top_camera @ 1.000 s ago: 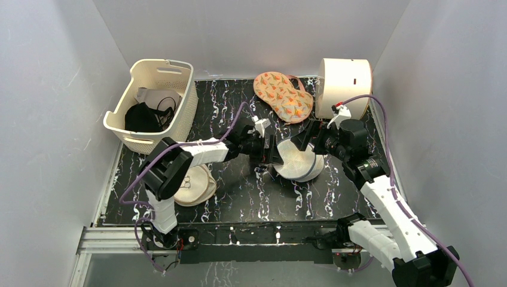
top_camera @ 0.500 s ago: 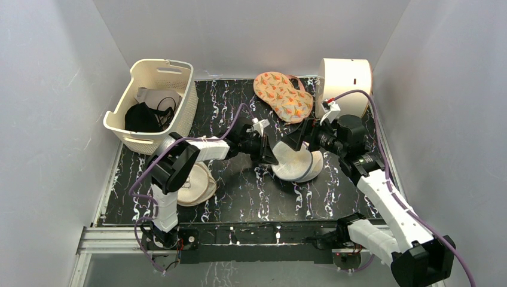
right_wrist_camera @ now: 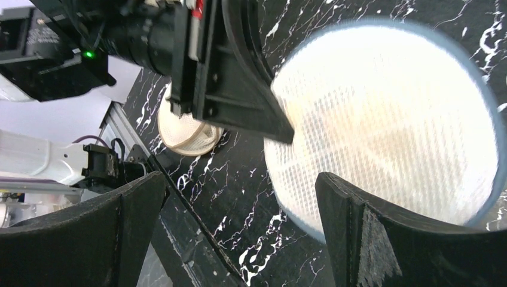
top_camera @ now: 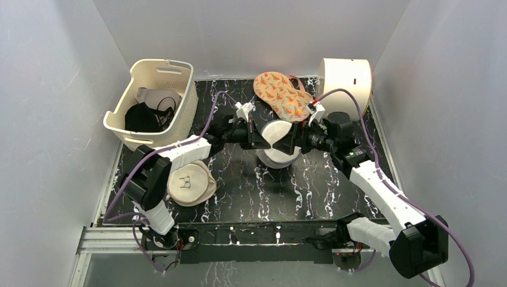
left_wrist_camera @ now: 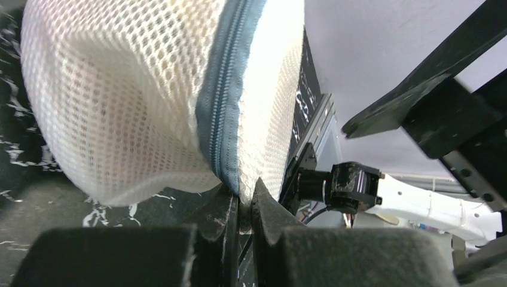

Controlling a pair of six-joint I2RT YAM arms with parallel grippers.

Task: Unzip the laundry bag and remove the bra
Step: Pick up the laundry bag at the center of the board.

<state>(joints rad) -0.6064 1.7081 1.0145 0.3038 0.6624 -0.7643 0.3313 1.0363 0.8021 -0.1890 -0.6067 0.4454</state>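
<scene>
The laundry bag (top_camera: 276,143), a round white mesh pouch with a blue-grey zipper rim (left_wrist_camera: 224,107), is tipped up on its edge at mid-table. My left gripper (top_camera: 261,139) is shut on the bag's rim beside the zipper, and the mesh is pinched between its fingertips (left_wrist_camera: 245,194). My right gripper (top_camera: 293,142) stands wide open on the bag's right side. One of its fingers (right_wrist_camera: 382,233) is in front of the mesh (right_wrist_camera: 388,119) and the other hangs over bare table. The bra is hidden, with nothing of it showing through the mesh.
A cream basket (top_camera: 179,67) at the back left holds a black garment (top_camera: 142,116). A beige round pouch (top_camera: 190,184) lies near the left arm. An orange-patterned padded item (top_camera: 283,95) and a white drum (top_camera: 344,84) sit at the back.
My left gripper has shut on the bag's rim and drawn the bag back and to the left. The open right gripper has followed alongside it.
</scene>
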